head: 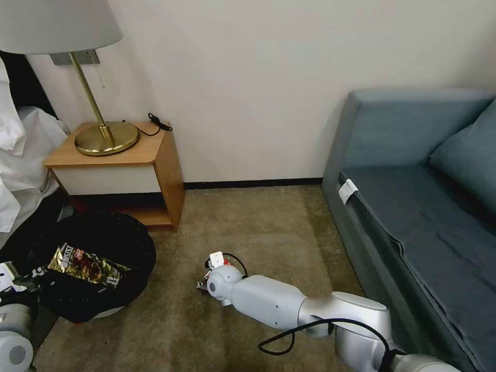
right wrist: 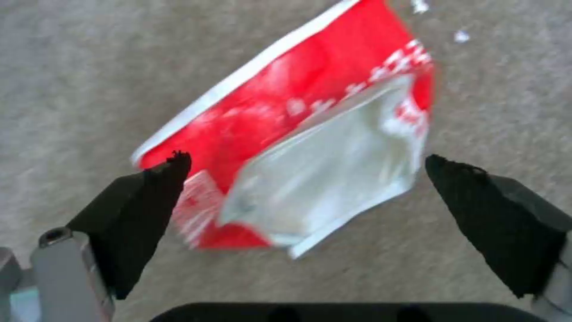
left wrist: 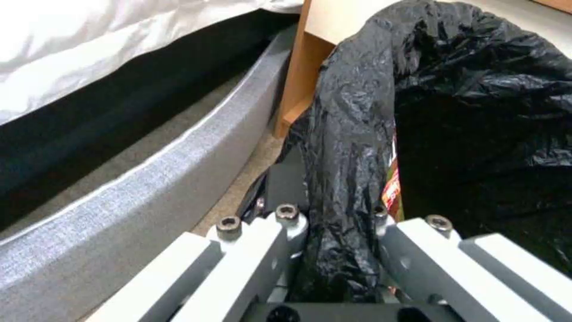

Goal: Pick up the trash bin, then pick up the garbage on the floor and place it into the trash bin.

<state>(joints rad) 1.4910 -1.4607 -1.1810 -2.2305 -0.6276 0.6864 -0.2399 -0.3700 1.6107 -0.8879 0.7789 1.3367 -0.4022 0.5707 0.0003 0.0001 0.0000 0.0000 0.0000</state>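
The trash bin (head: 103, 243), lined with a black bag (left wrist: 477, 89), stands at the lower left of the head view. A gold-brown snack wrapper (head: 85, 266) lies inside it. My left gripper (left wrist: 334, 214) is shut on the bin's bagged rim, one finger inside and one outside; in the head view the left gripper (head: 31, 275) sits at the bin's near-left edge. A red-and-white paper packet (right wrist: 298, 134) lies flat on the carpet. My right gripper (right wrist: 307, 162) hangs open just over it, its black fingertips (right wrist: 155, 188) to either side. The right gripper (head: 204, 281) is low at mid-floor.
A wooden nightstand (head: 134, 155) with a brass lamp (head: 103, 137) stands behind the bin. White bedding (head: 15, 155) and a grey bed base (left wrist: 149, 170) lie to the left. A blue sofa (head: 413, 206) lines the right. Open carpet (head: 258, 227) lies between.
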